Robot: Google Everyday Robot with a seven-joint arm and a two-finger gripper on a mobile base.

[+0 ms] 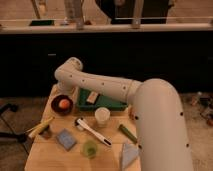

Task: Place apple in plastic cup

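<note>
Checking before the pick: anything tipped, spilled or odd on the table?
Nothing stands out. The apple sits in the dark bowl, the green cup and white cup stand upright, and nothing is spilled. The pincer hangs by the bowl's far rim.

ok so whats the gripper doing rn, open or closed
gripper: open, holding nothing, down by the dark bowl where the apple lies
</note>
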